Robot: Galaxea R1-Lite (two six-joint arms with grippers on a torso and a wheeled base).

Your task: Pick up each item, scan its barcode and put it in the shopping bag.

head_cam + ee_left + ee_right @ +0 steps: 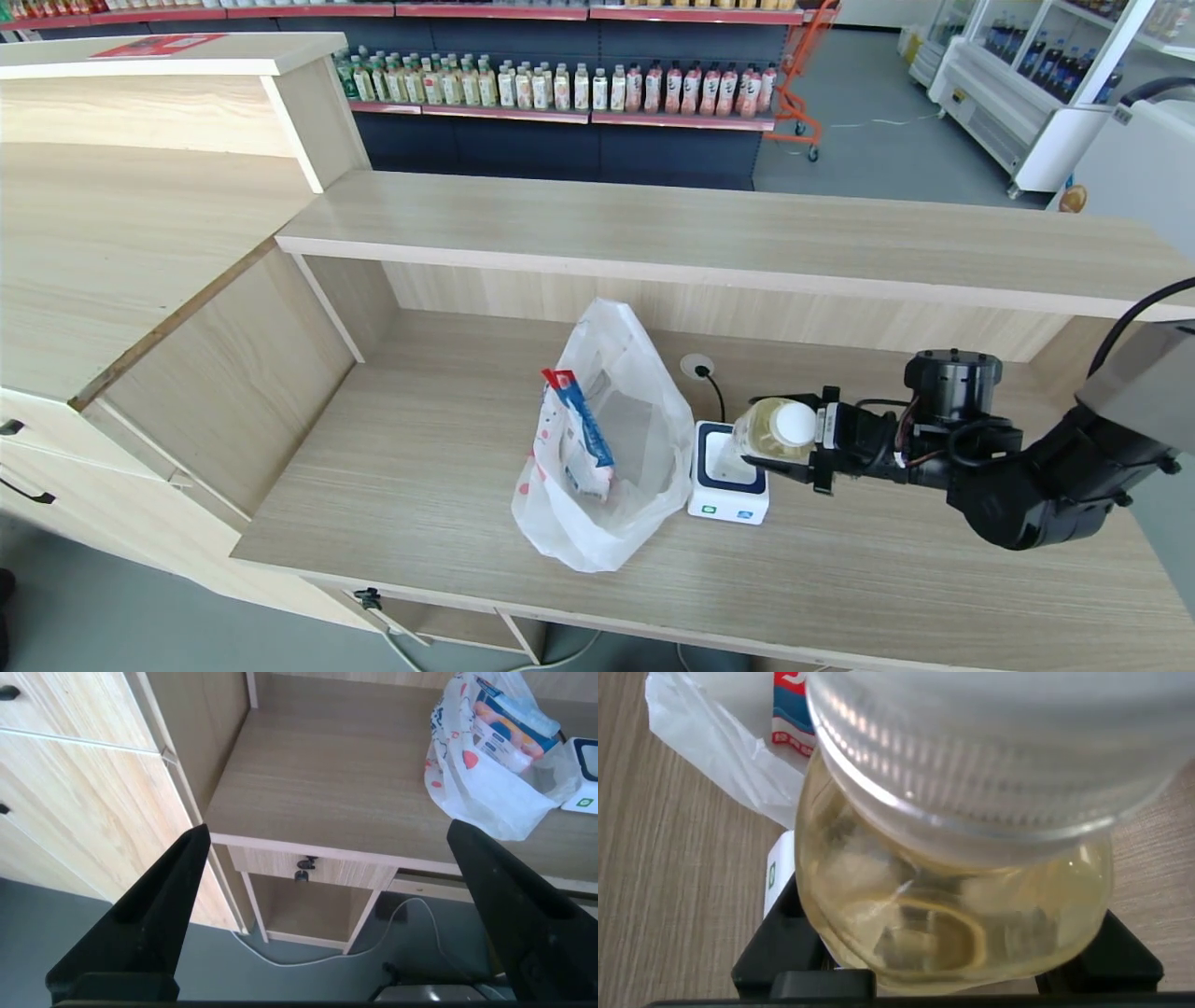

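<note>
- The bottle [767,431] is held on its side directly above the scanner [728,490], clamped around its body by the right gripper [820,439], presumably so the label faces the window
- The shopping bag [644,439] is set just beside the scanner, mouth open (a packet [583,439] inside)
- The left gripper [327,859] is seen well away from the scanner, fingers spread, empty

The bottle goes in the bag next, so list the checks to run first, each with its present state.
1. Right gripper shut on the bottle: ok.
2. Bottle held over the scanner: ok.
3. Barcode facing the scanner: cannot tell.
4. Shopping bag standing beside the scanner with its mouth open: ok.
5. Room in the bag beside the packet: ok.
6. Left gripper open, off the counter front, away from the bag: ok.
</note>
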